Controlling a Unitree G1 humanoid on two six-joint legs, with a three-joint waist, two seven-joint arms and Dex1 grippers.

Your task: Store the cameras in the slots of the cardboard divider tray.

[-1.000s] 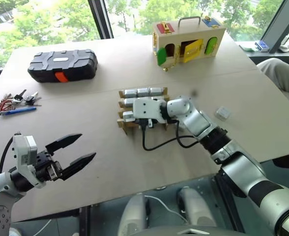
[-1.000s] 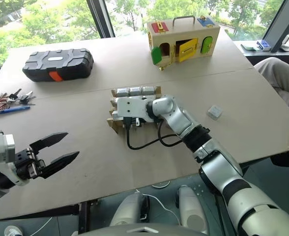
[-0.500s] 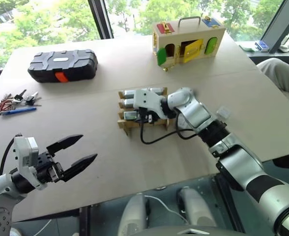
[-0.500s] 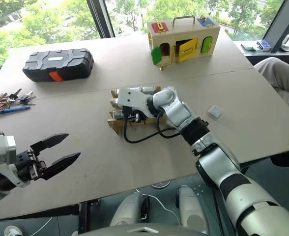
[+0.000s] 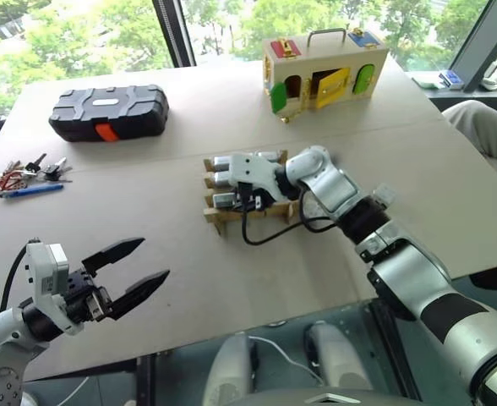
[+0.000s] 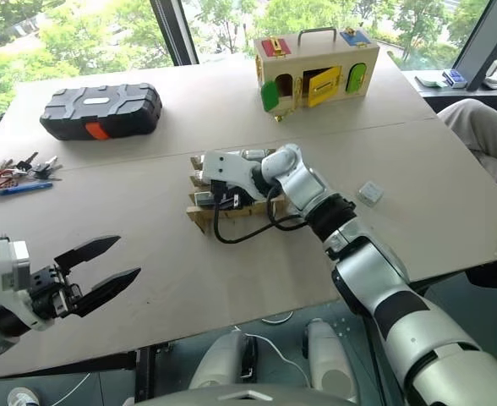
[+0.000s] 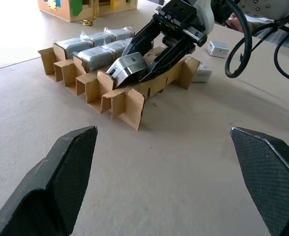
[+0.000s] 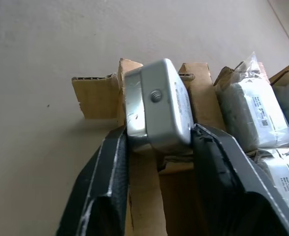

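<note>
The right end effector (image 7: 152, 61) reaches over the cardboard divider tray (image 7: 122, 98), its two black fingers (image 8: 107, 182) set on either side of a silver-grey camera (image 8: 157, 110); the camera stands tilted at the end slot of the tray's nearest row, and both fingers look to be against its sides, though whether they clamp it firmly cannot be told. The tray lies near the middle of the worktop (image 5: 232, 262). In its other rows, beyond the held camera, sit several more cameras (image 7: 93, 51), some in clear plastic wrap, lying side by side in their slots. One further small camera (image 6: 369, 192) lies flat on the worktop, well apart from the tray on the right arm's side, and another small grey piece (image 7: 201, 73) rests just beside the tray's far end. The left end effector (image 5: 126, 271) hovers well short of the tray, on its near left side, its fingers spread wide and grasping nothing. Beyond the tray stands a wooden box with coloured doors (image 5: 324, 63); a black plastic case (image 5: 107, 110) lies far to the tray's left, with keys (image 5: 20, 173) nearer the worktop's edge.
</note>
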